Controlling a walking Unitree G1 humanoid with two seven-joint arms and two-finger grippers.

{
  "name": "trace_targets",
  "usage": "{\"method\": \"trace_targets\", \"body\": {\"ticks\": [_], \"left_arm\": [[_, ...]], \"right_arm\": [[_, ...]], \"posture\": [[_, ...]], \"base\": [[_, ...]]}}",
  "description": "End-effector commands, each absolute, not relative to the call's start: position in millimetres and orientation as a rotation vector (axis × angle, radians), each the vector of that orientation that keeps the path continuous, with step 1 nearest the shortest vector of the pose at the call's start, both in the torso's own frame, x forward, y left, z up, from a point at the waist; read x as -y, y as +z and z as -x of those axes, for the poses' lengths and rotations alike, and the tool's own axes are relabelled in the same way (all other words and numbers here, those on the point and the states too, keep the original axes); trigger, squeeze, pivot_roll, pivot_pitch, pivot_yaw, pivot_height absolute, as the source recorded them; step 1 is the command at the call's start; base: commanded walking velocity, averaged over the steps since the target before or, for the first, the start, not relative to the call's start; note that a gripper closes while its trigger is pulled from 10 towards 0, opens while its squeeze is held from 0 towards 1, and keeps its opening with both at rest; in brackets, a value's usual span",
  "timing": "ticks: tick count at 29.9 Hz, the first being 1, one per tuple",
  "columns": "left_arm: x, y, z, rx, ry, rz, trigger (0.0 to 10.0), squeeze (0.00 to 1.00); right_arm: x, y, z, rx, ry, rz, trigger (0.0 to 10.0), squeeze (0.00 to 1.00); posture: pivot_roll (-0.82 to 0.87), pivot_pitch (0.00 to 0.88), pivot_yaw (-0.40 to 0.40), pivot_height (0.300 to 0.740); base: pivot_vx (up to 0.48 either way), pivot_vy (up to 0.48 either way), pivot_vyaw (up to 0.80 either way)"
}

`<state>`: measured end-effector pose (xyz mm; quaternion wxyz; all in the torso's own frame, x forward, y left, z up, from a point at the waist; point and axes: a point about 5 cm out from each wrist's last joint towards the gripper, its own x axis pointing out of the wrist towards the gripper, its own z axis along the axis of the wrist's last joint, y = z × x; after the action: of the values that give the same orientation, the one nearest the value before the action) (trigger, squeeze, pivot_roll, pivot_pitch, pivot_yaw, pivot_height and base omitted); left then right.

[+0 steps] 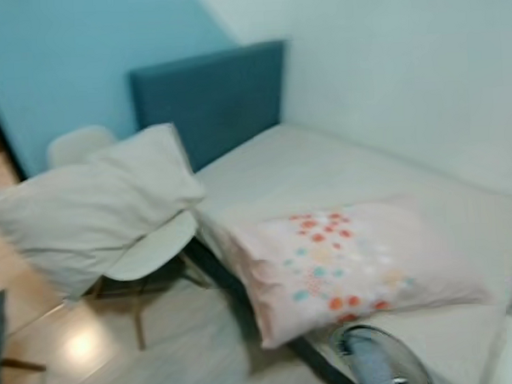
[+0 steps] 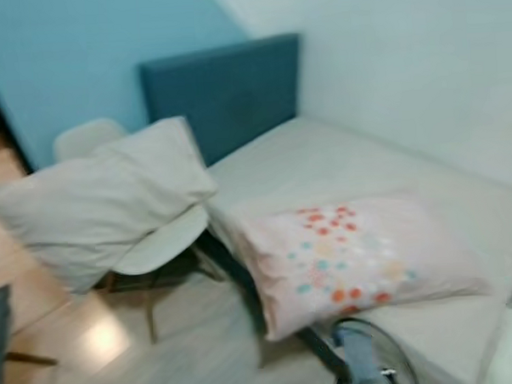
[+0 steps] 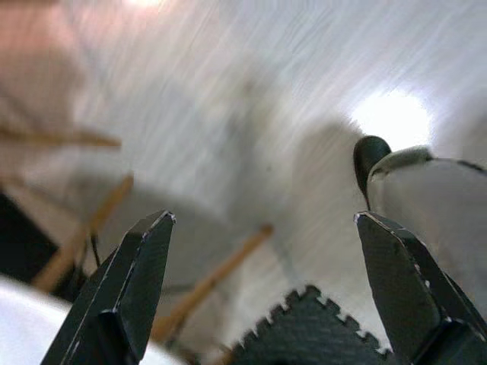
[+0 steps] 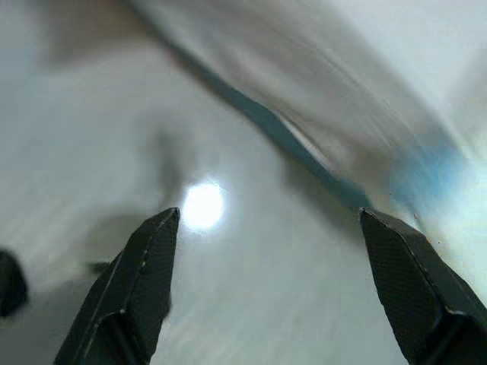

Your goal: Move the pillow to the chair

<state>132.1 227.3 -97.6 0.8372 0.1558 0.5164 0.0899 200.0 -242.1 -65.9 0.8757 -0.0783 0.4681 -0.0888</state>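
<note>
Left wrist view: left pincer (image 3: 262, 228) wide open, empty; right pincer (image 4: 270, 220) likewise.

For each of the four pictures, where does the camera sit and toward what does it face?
Left eye view: on the head, facing down at the plain cream pillow on the white moulded chair and the dotted pink pillow on the bed.
Right eye view: same scene, beside it.
Left wrist view: along the open left gripper toward floor and chair legs.
Right wrist view: along the open right gripper toward pale floor.
Both wrist views share floor glare.
</note>
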Motion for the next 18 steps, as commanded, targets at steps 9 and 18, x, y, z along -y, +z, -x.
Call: {"method": "trace_targets", "body": {"ticks": [9,18], "left_arm": [[-221.6,-97.2,-136.9,-1.080,0.144,-0.339,10.0,0.00],[-221.6,-97.3,-136.7,-1.083,0.136,-0.358,10.0,0.00]], "right_arm": [[221.0,-44.6,-241.4,-0.792,-0.169,-0.098,10.0,0.00],[197.0,-30.9,-263.3,-0.665,-0.060,-0.335,10.0,0.00]], "posture": [[-0.12,0.000,-0.049,0.740],[-0.13,0.000,-0.046,0.740]], "base": [[0.208,0.000,-0.24],[0.375,0.000,0.00]]}}
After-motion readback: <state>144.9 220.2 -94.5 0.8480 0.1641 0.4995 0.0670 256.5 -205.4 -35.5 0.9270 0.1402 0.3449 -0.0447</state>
